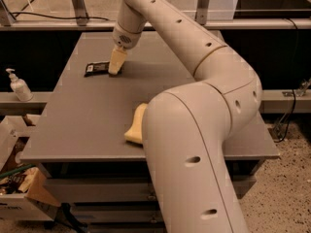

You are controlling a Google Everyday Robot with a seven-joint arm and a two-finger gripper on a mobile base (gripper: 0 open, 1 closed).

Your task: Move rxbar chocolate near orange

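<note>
The rxbar chocolate [96,68], a small flat black wrapped bar with white marks, lies on the grey table [87,115] at the far left. My gripper [115,67] reaches down from the long white arm, and its pale tip is at the bar's right end, touching or just above it. The orange is not in view; the arm covers much of the table's right side.
A pale yellow wavy sponge [135,125] lies near the table's front edge, partly behind my arm. A white pump bottle [18,85] stands on a ledge to the left. A cardboard box [19,193] with clutter sits on the floor at the lower left.
</note>
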